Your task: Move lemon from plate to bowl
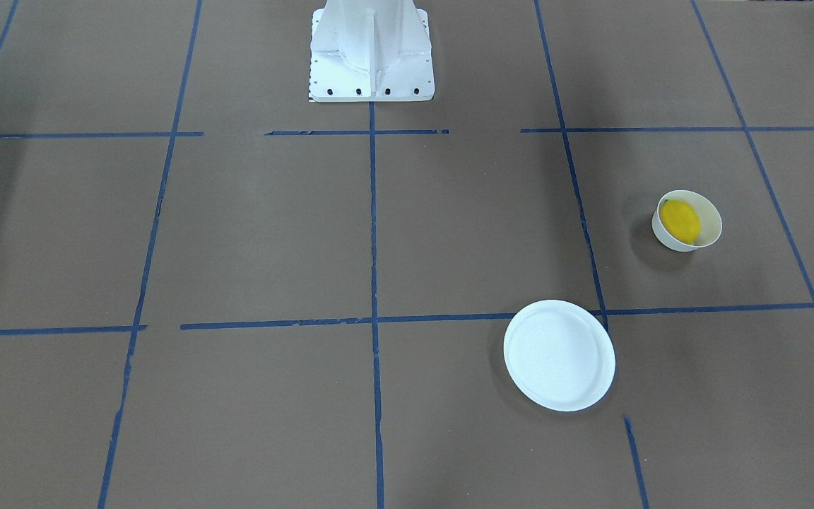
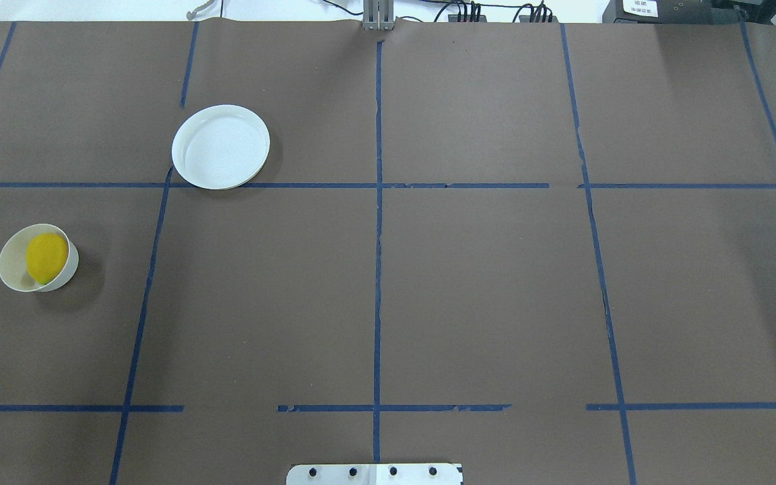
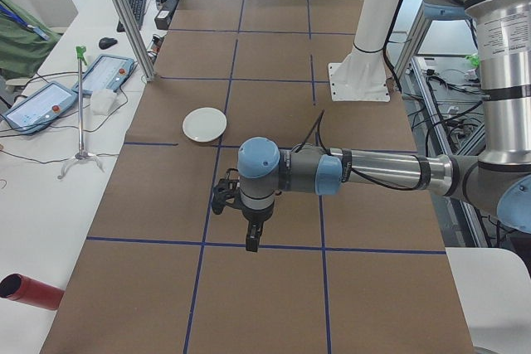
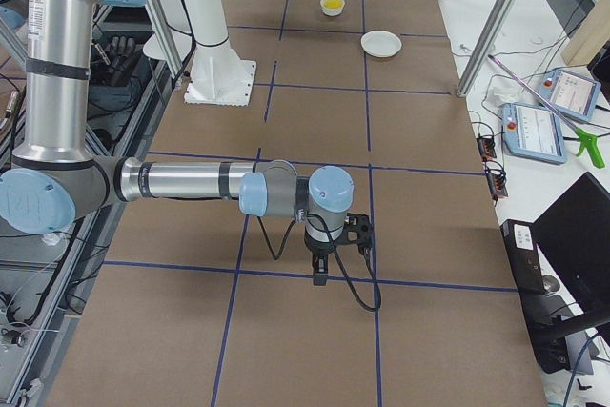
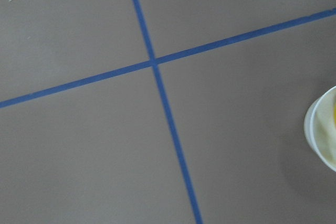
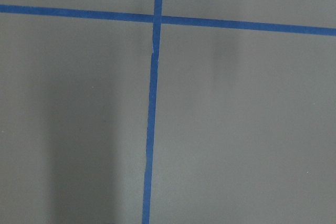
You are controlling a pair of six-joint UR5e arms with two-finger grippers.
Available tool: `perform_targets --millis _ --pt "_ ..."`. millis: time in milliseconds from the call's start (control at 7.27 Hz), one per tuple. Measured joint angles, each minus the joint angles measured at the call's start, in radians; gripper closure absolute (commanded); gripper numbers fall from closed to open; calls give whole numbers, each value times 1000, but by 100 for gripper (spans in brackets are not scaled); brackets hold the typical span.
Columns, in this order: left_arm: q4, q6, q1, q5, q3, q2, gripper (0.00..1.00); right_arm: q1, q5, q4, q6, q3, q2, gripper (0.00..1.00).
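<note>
The yellow lemon lies inside the small white bowl on the robot's left side of the table; both also show in the overhead view, the lemon in the bowl. The white plate is empty, apart from the bowl, farther from the robot. The bowl's rim shows at the right edge of the left wrist view. My left gripper hangs above the table near the bowl's side. My right gripper hangs over the other end. I cannot tell whether either is open.
The white robot base stands at the table's middle edge. Blue tape lines cross the brown table cover. A side bench with tablets, a stand and a red cylinder runs along the far edge. Aluminium posts stand there.
</note>
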Motion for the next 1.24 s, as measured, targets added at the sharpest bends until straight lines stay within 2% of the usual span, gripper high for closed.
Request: perform_targets --millis 275,1238 --pt "2 2 -8 -52 3 12 0 0 0 0 0 0 0 0" --pt "4 3 -9 -54 6 2 0 0 0 0 0 0 0 0"
